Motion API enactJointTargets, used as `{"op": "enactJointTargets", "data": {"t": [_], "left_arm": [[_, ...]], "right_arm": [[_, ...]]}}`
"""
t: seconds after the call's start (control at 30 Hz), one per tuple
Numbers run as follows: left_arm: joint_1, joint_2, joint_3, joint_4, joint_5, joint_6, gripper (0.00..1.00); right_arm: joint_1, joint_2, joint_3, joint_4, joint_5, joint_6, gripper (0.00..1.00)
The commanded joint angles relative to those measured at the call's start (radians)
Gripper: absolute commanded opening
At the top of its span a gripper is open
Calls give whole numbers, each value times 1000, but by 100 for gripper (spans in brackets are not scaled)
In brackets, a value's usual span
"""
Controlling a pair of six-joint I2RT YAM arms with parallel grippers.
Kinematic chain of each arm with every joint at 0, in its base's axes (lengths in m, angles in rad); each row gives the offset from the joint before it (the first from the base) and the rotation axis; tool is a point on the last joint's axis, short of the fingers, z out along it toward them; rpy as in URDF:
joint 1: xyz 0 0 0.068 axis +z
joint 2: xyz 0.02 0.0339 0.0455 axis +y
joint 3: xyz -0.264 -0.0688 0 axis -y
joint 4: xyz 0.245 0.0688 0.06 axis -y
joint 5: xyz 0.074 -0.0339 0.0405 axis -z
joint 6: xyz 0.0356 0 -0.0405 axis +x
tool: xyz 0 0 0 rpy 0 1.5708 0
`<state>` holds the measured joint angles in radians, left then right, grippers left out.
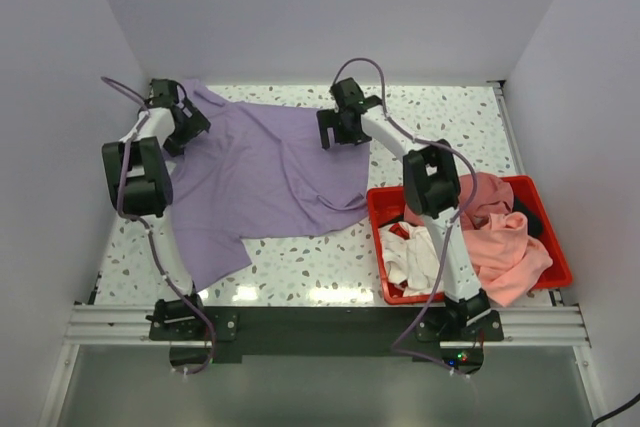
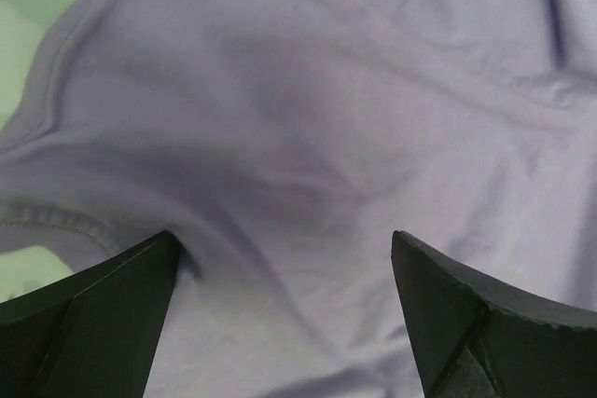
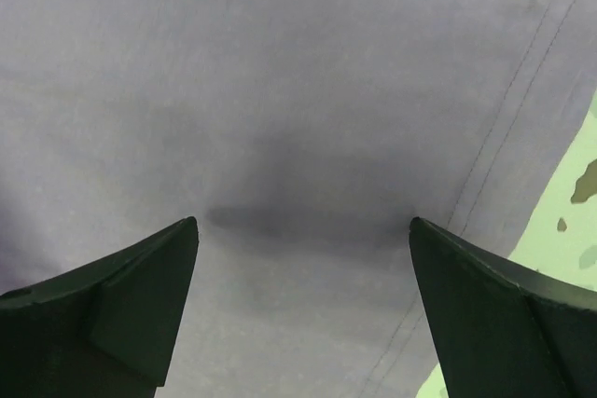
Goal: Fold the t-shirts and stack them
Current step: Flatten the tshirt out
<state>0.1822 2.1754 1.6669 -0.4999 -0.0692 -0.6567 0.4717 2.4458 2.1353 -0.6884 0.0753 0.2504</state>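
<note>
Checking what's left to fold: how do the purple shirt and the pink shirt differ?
The purple shirt lies spread on the table; the pink shirt sits crumpled in the red bin. The purple shirt lies alone; the pink shirt is beside a white garment. Neither is folded.

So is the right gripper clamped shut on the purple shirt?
No, the right gripper has its fingers wide apart over the purple shirt, with flat fabric showing between them.
</note>
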Motion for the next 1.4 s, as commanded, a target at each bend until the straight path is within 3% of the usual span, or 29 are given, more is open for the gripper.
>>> {"op": "enactJointTargets", "data": {"t": [0.0,0.37,0.67,1.2,1.37], "left_arm": [[-1,58,106,0,35,92,100],[-1,263,364,-20,103,195,100],[13,406,542,-14,155,213,100],[99,359,484,-9,126,181,100],[97,284,498,-22,144,181,100]], "right_arm": [[-53,33,55,-60,-74,-17,99],[-165,165,172,-108,-135,-20,99],[-182,209,212,-4,-173,-46,99],[-180,268,316,202,-267,-23,99],[-180,173,338,181,-239,-76,99]]}}
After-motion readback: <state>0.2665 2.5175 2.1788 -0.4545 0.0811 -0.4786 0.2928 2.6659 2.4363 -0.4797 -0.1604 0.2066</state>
